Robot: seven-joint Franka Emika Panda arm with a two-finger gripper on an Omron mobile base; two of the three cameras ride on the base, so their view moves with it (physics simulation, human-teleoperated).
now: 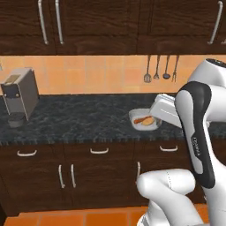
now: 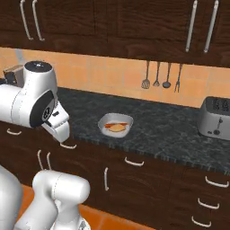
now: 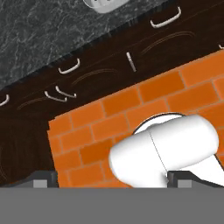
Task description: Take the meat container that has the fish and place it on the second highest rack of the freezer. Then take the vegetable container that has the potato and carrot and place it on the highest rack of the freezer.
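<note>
Currently a white tray (image 1: pixel 143 120) is seen right of centre in the left base view, resting on the dark counter (image 1: pixel 79 117) near its front edge; in the right base view the same tray (image 2: pixel 116 124) lies just left of centre, also near the counter's (image 2: pixel 161 126) front edge. Inside it a tan potato (image 2: pixel 118 128) and an orange carrot (image 2: pixel 111 125) are seen lying close together, the carrot (image 1: pixel 141 119) to the left of the potato (image 1: pixel 149 121) in the left base view. The gripper (image 3: pixel 112 180) is shown in the hand view with its two dark fingertips (image 3: pixel 43 178) set far apart at the bottom corners, nothing being held between them. That view is turned down toward the orange tiled floor (image 3: pixel 131 109), with dark cabinet fronts (image 3: pixel 100 70) and their pale handles across the upper part, and an edge of the tray (image 3: pixel 103 4) at the top. A coffee machine (image 1: pixel 20 95) is seen at the left of the left base view, standing on the counter. A toaster (image 2: pixel 214 117) is seen at the right of the right base view. Four utensils (image 1: pixel 161 68) are hung on the tan tiled wall above the tray, with dark upper cabinets (image 1: pixel 110 26) over them. Whether a fish or the freezer is present cannot be told from these views.
</note>
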